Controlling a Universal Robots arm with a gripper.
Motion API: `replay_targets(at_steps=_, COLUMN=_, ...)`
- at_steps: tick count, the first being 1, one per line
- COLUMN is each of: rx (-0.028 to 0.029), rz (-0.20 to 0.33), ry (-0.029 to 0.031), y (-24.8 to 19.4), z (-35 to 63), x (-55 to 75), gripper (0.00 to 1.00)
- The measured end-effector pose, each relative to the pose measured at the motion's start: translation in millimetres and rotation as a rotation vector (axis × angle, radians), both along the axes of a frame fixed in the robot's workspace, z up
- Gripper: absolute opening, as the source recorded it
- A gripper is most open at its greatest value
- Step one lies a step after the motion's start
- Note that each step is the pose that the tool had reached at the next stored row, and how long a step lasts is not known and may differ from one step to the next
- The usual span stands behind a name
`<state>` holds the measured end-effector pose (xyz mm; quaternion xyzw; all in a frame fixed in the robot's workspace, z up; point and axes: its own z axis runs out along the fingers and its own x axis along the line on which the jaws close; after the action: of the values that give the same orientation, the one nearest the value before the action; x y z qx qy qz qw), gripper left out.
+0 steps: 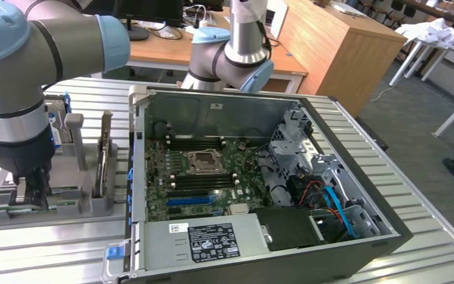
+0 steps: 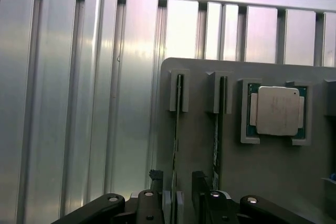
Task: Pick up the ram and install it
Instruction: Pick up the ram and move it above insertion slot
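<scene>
The ram (image 2: 178, 103), a thin green circuit-board stick on edge in a grey holder (image 2: 199, 145), lies lengthwise between the part-open, empty tool (image 2: 176, 182).

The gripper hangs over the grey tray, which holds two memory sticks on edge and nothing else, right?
Not quite. The gripper does hang over the grey tray, with the ram and a second stick on edge, but the wrist view shows a processor chip there too.
</scene>
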<state>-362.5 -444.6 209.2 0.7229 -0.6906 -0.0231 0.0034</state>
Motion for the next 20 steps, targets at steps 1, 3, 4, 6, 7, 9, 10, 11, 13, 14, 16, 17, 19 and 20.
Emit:
replay_targets(at_steps=1, rx=0.0, rz=0.0, ry=0.0, y=0.0, z=-1.1, x=0.0, gripper=0.36)
replay_targets(at_steps=3, rx=0.0, rz=0.0, ry=0.0, y=0.0, z=-3.4, x=0.0, gripper=0.36)
replay_targets(at_steps=4, rx=0.0, rz=0.0, ry=0.0, y=0.0, z=-4.5, x=0.0, gripper=0.36)
replay_targets(at_steps=6, rx=0.0, rz=0.0, ry=0.0, y=0.0, z=-6.5, x=0.0, gripper=0.36)
replay_targets(at_steps=7, rx=0.0, rz=0.0, ry=0.0, y=0.0, z=-7.4, x=0.0, gripper=0.36)
replay_targets(at_steps=9, rx=-0.0002, rz=0.0, ry=0.0002, y=0.0, z=-7.6, x=0.0, gripper=0.36)
replay_targets(at_steps=10, rx=-0.0001, rz=0.0, ry=0.0002, y=0.0, z=-7.6, x=0.0, gripper=0.36)
replay_targets(at_steps=11, rx=-0.0001, rz=0.0, ry=0.0001, y=0.0, z=-7.7, x=0.0, gripper=0.36)
replay_targets(at_steps=13, rx=0.0002, rz=0.0, ry=-0.0003, y=0.1, z=-8.0, x=0.4, gripper=0.36)
replay_targets(at_steps=14, rx=0.0002, rz=0.0, ry=-0.0003, y=0.1, z=-8.0, x=1.2, gripper=0.36)
replay_targets(at_steps=16, rx=0.0, rz=0.0, ry=-0.0001, y=0.0, z=-7.9, x=2.7, gripper=0.36)
replay_targets(at_steps=17, rx=0.0001, rz=0.0, ry=-0.0001, y=0.0, z=-7.9, x=3.3, gripper=0.36)
replay_targets(at_steps=19, rx=0.0, rz=0.0, ry=0.0, y=0.0, z=-7.9, x=4.6, gripper=0.36)
replay_targets(at_steps=20, rx=0.0, rz=0.0, ry=-0.0001, y=0.0, z=-7.9, x=5.3, gripper=0.36)
